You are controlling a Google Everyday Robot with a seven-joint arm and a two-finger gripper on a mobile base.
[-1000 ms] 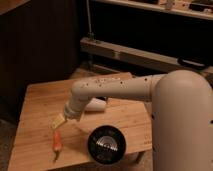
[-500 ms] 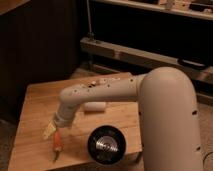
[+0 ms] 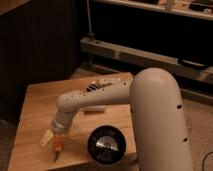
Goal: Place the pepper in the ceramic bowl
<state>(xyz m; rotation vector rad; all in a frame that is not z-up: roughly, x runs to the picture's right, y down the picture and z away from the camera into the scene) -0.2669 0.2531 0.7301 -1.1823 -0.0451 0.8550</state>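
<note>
We see the pincer [image 3: 52,143] low over the front left part of the wooden table [image 3: 35,105], at the end of the pale arm [image 3: 90,97] that reaches down from the right. Its fingers stand apart; one pale fingertip [image 3: 46,140] shows clearly on the left, and the other side sits right at the pepper [image 3: 58,148]. The pepper lies on the table, its orange body at the pincer and its thin stem pointing towards the table's front edge. We cannot tell whether the fingers touch it. The ceramic bowl [image 3: 90,145], black and glossy, stands on the table just to the right of the pepper, apart from it.
</note>
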